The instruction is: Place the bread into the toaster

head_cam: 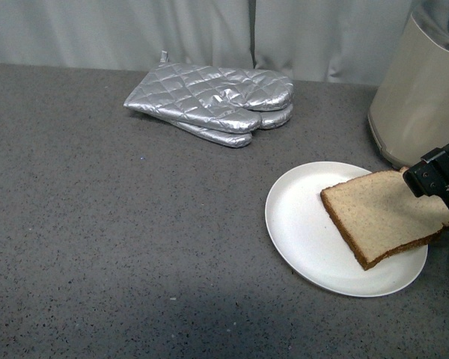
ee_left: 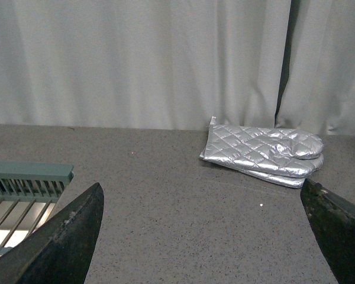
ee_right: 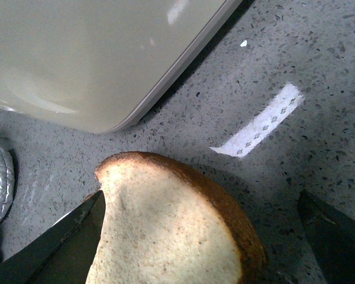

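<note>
Rightward, right pincer [ee_right: 201, 202] spread astride bread [head_cam: 382, 217] edge, toaster [head_cam: 423, 97] just beyond; left pincer [ee_left: 201, 188] spread too.

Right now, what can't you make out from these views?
- toaster slots: front view's edge crops its top; right wrist shows only its side.
- right gripper: mostly off-frame in front view, covering a bread corner.
- green rack: left wrist, cropped by edge and left gripper.
</note>
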